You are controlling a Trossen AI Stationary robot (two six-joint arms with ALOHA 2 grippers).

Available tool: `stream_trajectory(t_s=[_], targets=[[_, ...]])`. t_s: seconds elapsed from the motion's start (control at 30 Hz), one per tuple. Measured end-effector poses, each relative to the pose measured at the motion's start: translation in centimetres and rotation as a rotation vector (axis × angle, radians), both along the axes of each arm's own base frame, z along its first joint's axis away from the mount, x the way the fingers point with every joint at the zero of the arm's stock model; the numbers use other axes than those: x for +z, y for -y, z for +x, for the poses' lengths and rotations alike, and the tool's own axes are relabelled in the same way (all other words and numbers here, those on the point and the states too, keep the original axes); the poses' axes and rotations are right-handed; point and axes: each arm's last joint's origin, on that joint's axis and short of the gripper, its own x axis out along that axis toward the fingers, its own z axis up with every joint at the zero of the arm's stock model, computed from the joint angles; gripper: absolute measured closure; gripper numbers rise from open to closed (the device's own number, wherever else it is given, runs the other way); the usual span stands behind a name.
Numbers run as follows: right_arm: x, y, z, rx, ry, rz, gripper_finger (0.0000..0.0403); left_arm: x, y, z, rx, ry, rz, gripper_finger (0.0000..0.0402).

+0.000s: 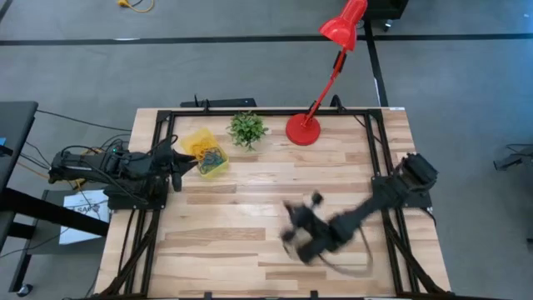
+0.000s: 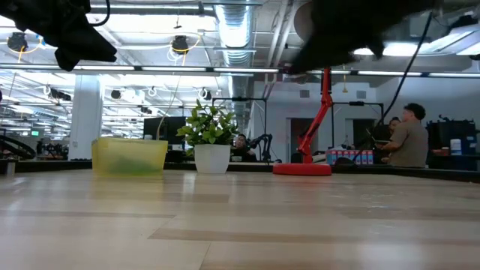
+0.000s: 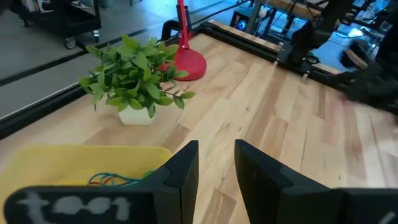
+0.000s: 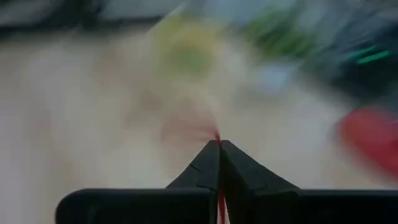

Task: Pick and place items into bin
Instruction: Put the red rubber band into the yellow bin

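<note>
The right gripper, its jaws pinching a thin red rubber loop, is travelling lower centre in the high view toward the shallow yellow plastic bin, upper left, already holding several loops; the left gripper, jaws narrowly parted and empty, is waiting beside it.

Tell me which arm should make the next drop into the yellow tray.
Right. Its hand is shut on a red band, over mid-table. The left hand waits open beside the yellow tray, holding nothing.
</note>
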Motion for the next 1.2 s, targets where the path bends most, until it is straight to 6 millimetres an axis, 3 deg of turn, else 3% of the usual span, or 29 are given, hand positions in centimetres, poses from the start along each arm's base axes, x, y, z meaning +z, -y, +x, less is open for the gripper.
stream_trajectory(t_s=[0.1,0.17,0.27,0.4,0.57,0.67,0.8,0.93,1.07,1.2], targets=[[1.2,4.3,3.3,-0.179,0.138,-0.088,0.0398,0.0,0.0,0.0,0.000,0.005,0.000,0.0310],[1.9,7.6,5.5,-0.210,0.156,-0.071,0.0398,0.1,0.0,0.1,0.000,0.015,-0.001,0.0310],[3.3,12.7,8.8,-0.022,0.195,0.022,0.0401,0.3,0.0,0.1,0.003,0.028,0.001,0.0310],[4.4,18.4,11.8,0.227,0.460,0.091,0.0401,0.3,-0.1,0.1,0.032,0.022,0.039,0.0310],[2.1,23.0,15.2,0.215,0.478,0.107,0.0402,0.7,-0.4,0.0,0.139,0.051,0.110,0.0310],[0.8,24.2,17.7,0.254,0.478,0.126,0.0402,0.9,-0.7,-0.1,0.242,0.057,0.162,0.0310],[0.3,24.3,21.4,0.290,0.491,0.127,0.0402,0.8,-0.8,-0.3,0.299,0.033,0.188,0.0310],[-0.9,24.7,24.4,0.275,0.354,0.157,0.0402,0.7,-0.8,-0.2,0.263,0.028,0.175,0.0310],[-1.0,25.1,26.3,0.286,0.219,0.119,0.0390,0.6,-0.6,-0.1,0.216,0.029,0.154,0.0310],[0.3,25.1,26.9,0.293,0.207,0.114,0.0366,0.6,-0.5,-0.1,0.187,0.031,0.131,0.0310]])
